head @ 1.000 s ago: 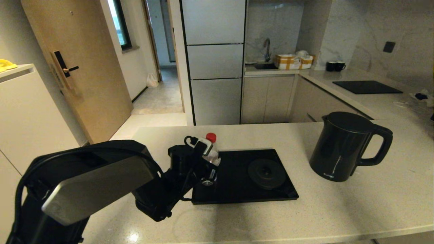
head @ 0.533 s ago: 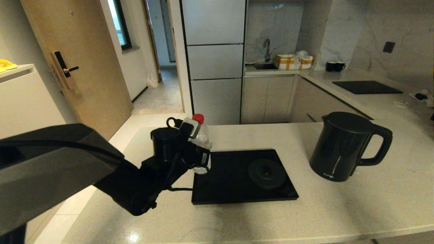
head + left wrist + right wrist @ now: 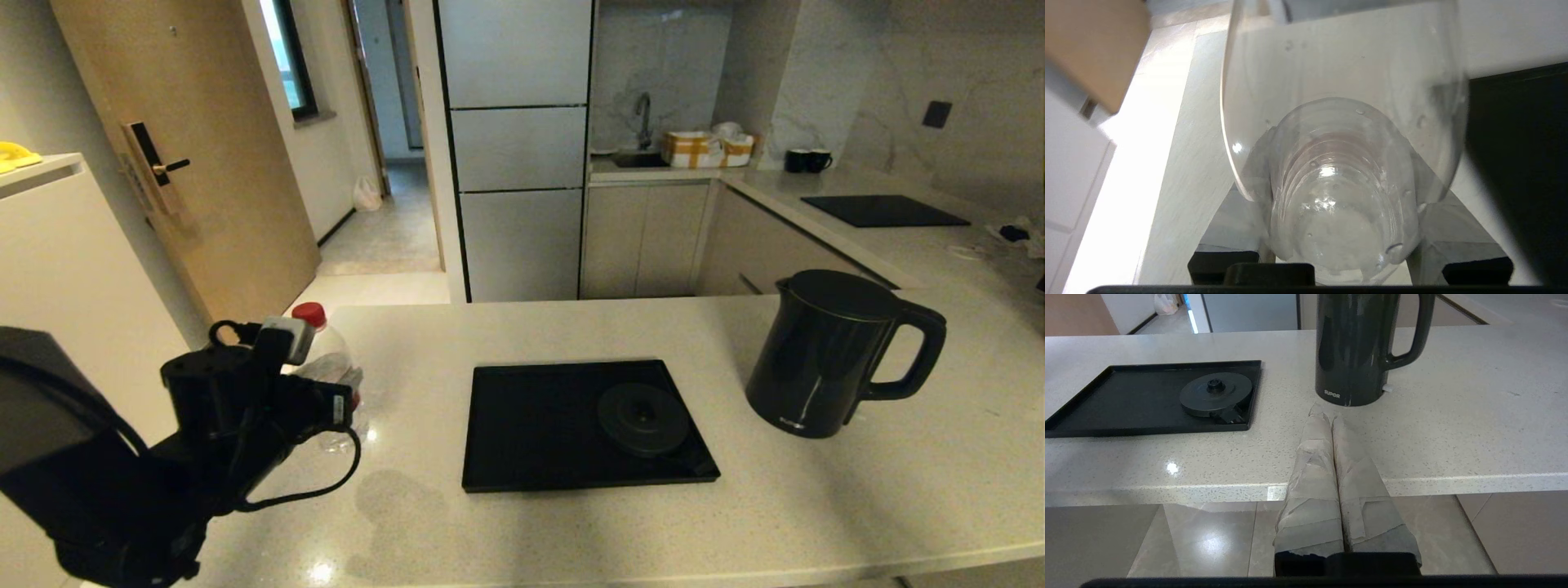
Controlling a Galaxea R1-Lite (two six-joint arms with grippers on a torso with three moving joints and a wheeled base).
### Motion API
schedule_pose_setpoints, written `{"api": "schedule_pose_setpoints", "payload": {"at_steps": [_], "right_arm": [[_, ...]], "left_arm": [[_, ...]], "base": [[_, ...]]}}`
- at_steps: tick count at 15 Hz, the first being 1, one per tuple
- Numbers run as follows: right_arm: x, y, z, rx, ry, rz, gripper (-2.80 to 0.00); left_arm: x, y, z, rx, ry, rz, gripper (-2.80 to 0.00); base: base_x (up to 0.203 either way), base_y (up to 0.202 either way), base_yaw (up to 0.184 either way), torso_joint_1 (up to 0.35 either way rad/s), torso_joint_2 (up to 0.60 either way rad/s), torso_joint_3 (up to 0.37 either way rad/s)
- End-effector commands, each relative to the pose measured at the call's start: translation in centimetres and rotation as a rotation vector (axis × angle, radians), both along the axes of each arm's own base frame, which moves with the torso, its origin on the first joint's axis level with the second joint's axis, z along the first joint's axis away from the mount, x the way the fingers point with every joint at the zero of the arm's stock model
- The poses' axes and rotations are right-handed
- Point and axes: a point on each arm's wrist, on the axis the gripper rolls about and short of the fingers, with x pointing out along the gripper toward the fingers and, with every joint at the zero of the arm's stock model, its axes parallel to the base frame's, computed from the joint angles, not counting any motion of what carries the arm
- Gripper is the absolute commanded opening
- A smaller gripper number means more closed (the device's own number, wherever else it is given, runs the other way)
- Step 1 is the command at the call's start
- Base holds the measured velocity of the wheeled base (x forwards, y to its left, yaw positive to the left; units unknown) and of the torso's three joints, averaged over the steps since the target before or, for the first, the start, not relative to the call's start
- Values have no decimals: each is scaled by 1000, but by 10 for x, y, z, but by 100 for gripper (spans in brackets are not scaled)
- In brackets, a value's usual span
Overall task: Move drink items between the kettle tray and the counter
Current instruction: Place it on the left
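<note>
Left gripper (image 3: 331, 392), clamped around the clear water bottle (image 3: 331, 371) with red cap, holds it above the counter (image 3: 571, 531) near its left edge, well apart from the kettle tray (image 3: 531, 425). The tray lies mid-counter, its round base disc (image 3: 643, 419) toward the right end. The black kettle (image 3: 824, 351), marked "SUPOR" near its foot, stands on the counter right of the tray. Right gripper (image 3: 1327, 412), fingers pressed together and holding nothing, hovers off the counter's near edge.
</note>
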Motion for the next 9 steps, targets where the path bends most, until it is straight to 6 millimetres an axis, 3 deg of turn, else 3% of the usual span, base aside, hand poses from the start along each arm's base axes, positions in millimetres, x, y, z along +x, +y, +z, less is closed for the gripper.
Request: {"api": "schedule_pose_setpoints", "payload": {"at_steps": [1,5,9], "right_arm": [[0,0,0,-1,3,0,-280],[0,0,0,-1,3,0,-280],[0,0,0,-1,3,0,-280]], "left_arm": [[-15,28,-34,17,85,84,-280],[-12,34,-54,22,143,104,-280],[-12,33,-57,23,151,102,-280]], "base": [[0,0,0,0,0,0],[0,0,0,0,0,0],[0,0,0,0,0,0]]}}
